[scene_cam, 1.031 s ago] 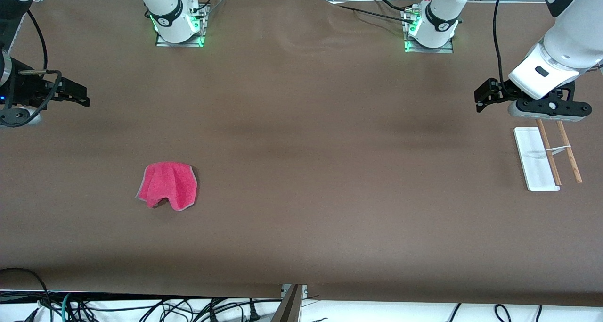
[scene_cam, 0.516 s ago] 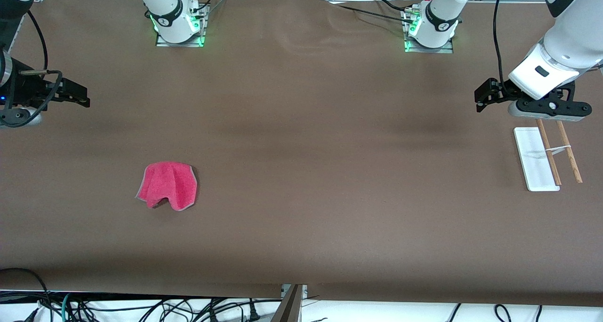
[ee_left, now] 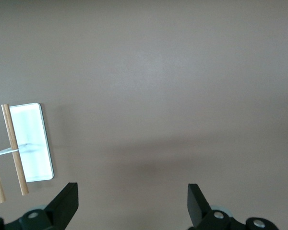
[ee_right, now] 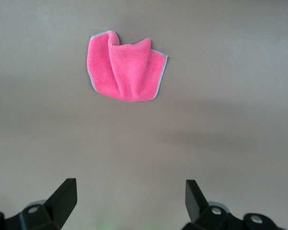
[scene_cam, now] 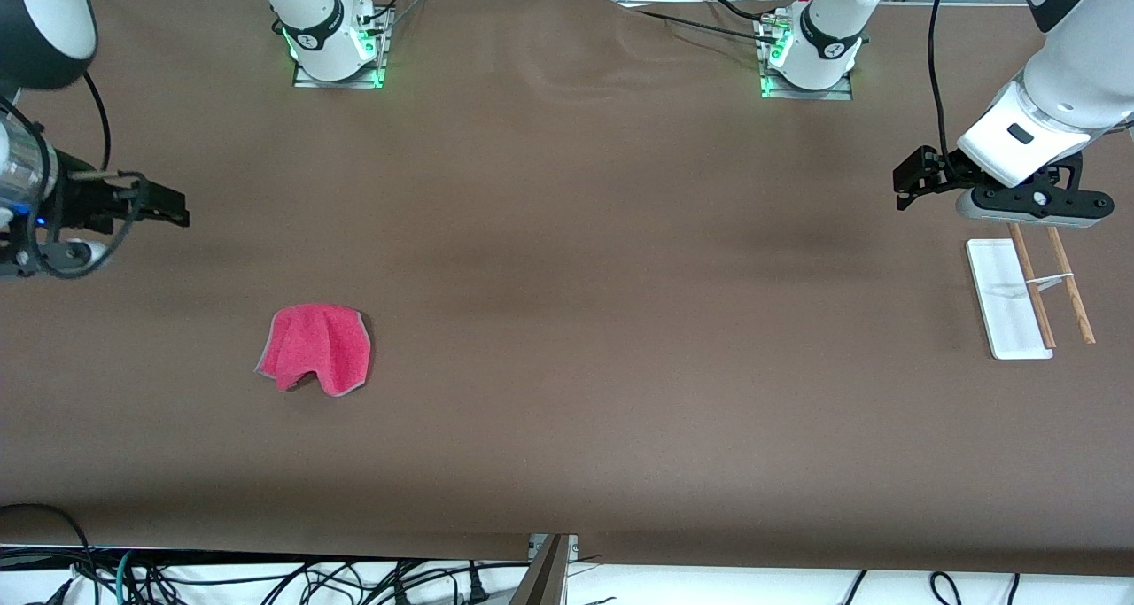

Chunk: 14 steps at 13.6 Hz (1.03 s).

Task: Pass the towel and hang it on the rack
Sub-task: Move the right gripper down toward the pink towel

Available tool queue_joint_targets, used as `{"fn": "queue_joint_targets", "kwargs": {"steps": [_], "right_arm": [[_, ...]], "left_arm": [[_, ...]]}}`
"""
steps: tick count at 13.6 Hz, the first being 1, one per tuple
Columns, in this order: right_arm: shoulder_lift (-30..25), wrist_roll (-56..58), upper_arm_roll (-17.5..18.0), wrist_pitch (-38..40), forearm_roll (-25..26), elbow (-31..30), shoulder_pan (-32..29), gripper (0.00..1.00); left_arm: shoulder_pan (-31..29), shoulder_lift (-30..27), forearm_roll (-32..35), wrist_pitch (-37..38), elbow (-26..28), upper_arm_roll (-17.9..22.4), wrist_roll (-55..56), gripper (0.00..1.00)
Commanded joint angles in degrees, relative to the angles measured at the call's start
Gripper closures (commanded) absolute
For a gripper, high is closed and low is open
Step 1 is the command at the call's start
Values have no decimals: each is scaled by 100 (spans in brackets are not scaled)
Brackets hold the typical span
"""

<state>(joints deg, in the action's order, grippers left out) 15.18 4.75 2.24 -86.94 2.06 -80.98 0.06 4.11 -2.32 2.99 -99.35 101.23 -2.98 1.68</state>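
The pink-red towel (scene_cam: 314,360) lies crumpled on the brown table toward the right arm's end; the right wrist view shows the towel (ee_right: 127,69) with its pale grey trim. My right gripper (scene_cam: 173,211) hangs open over bare table at that end, apart from the towel, and the right gripper (ee_right: 129,187) holds nothing. The rack (scene_cam: 1005,299), a white base with two wooden rods (scene_cam: 1072,295), stands at the left arm's end. My left gripper (scene_cam: 912,180) hovers open and empty over the table beside the rack (ee_left: 33,141); between the left gripper's (ee_left: 132,191) fingers is only table.
Both arm bases (scene_cam: 337,51) (scene_cam: 806,65) stand along the table's edge farthest from the front camera. Cables (scene_cam: 221,578) hang below the table's edge nearest the front camera. Between towel and rack there is only brown tabletop (scene_cam: 620,321).
My right gripper has shifted toward the towel, still open and empty. The left arm, the towel and the rack have not moved.
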Motion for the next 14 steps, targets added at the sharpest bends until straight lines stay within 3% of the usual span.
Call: {"fn": "queue_joint_targets", "kwargs": {"steps": [1,6,14], "right_arm": [[562,-44,-4,-461,83,56,-58,0],[1521,1087,-21,-1464,-56,47,-391,0],[2699,1765,-13,-3161,-74,-23,-471,0]], "left_arm": [[-6,48,-35,161,-183,8,-54,0],[11,56,-35,205,-183,-27,-36,0],[38,92,-26,302,-324,-27,-36,0]]}}
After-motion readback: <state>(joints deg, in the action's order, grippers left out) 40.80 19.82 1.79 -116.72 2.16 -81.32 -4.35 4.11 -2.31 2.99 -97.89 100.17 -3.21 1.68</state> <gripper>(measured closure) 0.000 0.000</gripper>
